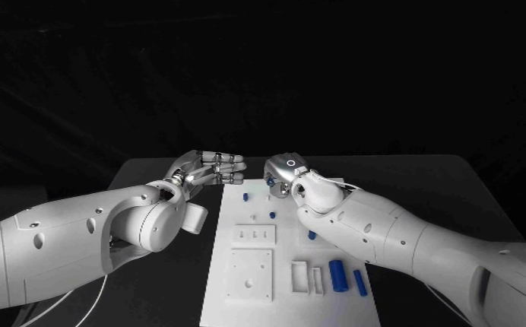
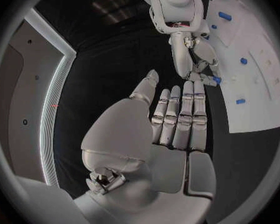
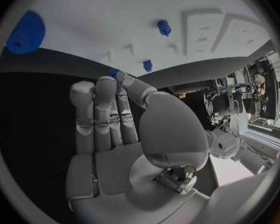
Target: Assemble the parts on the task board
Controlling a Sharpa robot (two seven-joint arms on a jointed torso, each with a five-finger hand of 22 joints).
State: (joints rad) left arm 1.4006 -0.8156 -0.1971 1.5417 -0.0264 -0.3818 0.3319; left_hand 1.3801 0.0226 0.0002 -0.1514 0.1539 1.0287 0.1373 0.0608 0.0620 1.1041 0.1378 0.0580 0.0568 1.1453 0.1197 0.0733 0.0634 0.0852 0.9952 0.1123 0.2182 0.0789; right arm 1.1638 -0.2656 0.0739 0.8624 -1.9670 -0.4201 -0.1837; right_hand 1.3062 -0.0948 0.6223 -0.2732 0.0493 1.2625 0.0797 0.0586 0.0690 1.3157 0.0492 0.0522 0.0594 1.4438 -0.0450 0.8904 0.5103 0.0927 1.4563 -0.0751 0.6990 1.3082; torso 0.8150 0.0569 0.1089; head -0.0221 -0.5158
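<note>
Black surface spreads wide under everything, and down its middle runs the white task board, long axis pointing away from the robot. Both arms reach to the board's far end: the left hand hangs just off the board's far left corner, fingers straight and pressed side by side, flat as a paddle, holding nothing. The right hand sits over the far edge of the board, its fingers curled in towards the thumb, a small blue part held in them. That part is pinched between the right thumb and fingertips, so the right hand is clearly the one holding it. More blue parts rest further back: a few small ones mid-board, and two long cylinders near the close end, lying along the board's length, well apart from both hands
</note>
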